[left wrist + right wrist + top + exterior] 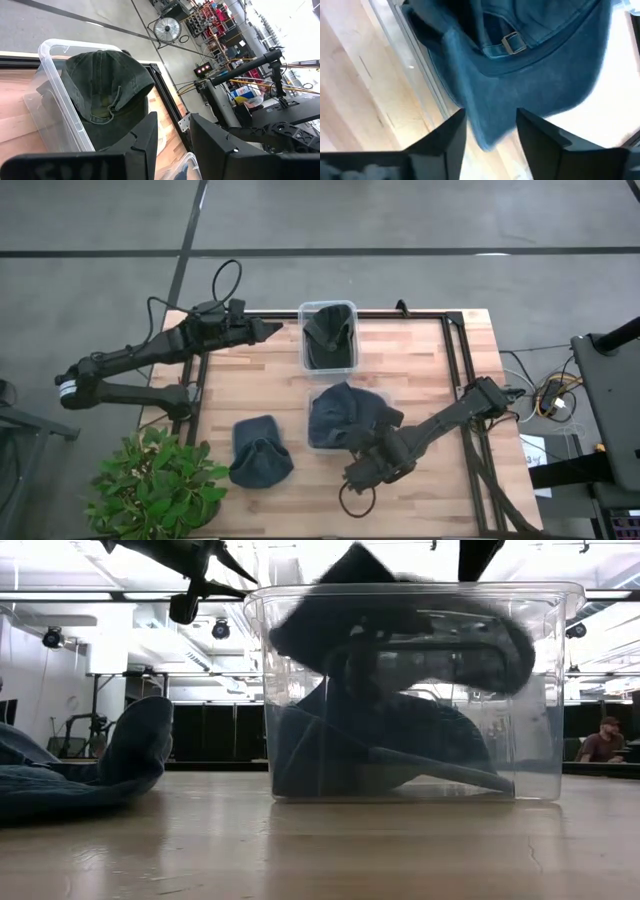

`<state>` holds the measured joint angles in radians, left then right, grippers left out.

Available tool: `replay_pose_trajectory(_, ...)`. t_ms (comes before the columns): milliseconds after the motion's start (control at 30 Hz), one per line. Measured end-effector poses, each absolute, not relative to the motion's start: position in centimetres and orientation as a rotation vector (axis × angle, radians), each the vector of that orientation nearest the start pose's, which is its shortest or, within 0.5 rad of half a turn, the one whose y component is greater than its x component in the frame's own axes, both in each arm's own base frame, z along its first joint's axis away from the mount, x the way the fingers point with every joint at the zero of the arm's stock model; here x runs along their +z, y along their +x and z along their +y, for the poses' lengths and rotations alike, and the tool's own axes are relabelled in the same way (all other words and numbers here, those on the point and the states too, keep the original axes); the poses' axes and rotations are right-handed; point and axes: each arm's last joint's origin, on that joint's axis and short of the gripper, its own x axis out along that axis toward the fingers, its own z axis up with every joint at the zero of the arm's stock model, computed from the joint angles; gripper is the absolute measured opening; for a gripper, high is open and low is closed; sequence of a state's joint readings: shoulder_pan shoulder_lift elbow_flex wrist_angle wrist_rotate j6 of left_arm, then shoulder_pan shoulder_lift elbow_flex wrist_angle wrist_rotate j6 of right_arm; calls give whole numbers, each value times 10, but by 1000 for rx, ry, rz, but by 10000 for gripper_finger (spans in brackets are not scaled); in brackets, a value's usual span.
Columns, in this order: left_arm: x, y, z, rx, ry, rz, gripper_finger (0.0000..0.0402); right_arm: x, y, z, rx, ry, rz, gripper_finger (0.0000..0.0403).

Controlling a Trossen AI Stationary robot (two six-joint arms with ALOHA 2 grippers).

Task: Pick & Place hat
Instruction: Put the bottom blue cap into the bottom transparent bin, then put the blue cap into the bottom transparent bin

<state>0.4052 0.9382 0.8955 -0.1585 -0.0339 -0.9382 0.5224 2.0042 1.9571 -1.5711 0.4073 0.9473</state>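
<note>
A blue denim hat (pixel 340 415) lies over the clear near bin (pixel 540 690). In the low view the blue hat (pixel 400 620) rides on the bin's rim, and one edge sticks up above it. My right gripper (pixel 352 445) is at the bin's near side, open. In its wrist view the right gripper (pixel 490 135) has the hat's edge between its fingers. A dark green hat (pixel 328 330) sits in the far bin (pixel 303 345). My left gripper (pixel 277 328) hovers left of that bin, open and holding nothing. A second blue hat (pixel 260 450) rests on the table. My right gripper stands with one finger on each side of the blue hat's edge (pixel 487 132), coming steeply down from the table's near right. Whether the fingers (pixel 447 137) touch the cloth, I cannot tell. The rest of the hat lies on the near bin's rim (pixel 420 65).
A potted plant (pixel 155 485) stands at the table's near left corner. A black frame rail (pixel 455 360) runs along the right side. A cable loop (pixel 355 502) lies near the near edge. Bare wood shows between the second blue hat and the left edge.
</note>
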Motion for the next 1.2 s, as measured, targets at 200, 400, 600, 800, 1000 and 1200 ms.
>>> replay_pose_trajectory(200, 347, 189, 82, 500, -957, -21, 107, 334, 317, 173, -527, 134, 1190, 204)
replay_pose_trajectory(400, 346, 189, 82, 488, -960, -10, 107, 366, 309, 165, -569, 210, 1017, 206)
replay_pose_trajectory(600, 340, 191, 76, 321, -933, 149, 107, 385, 305, 161, -602, 245, 898, 205)
replay_pose_trajectory(800, 326, 196, 72, 161, -916, 340, 107, 388, 308, 161, -609, 252, 839, 205)
replay_pose_trajectory(1000, 318, 199, 68, -28, -842, 456, 107, 388, 309, 161, -615, 263, 834, 205)
replay_pose_trajectory(1200, 309, 201, 61, -157, -648, 543, 107, 388, 309, 162, -612, 274, 826, 205)
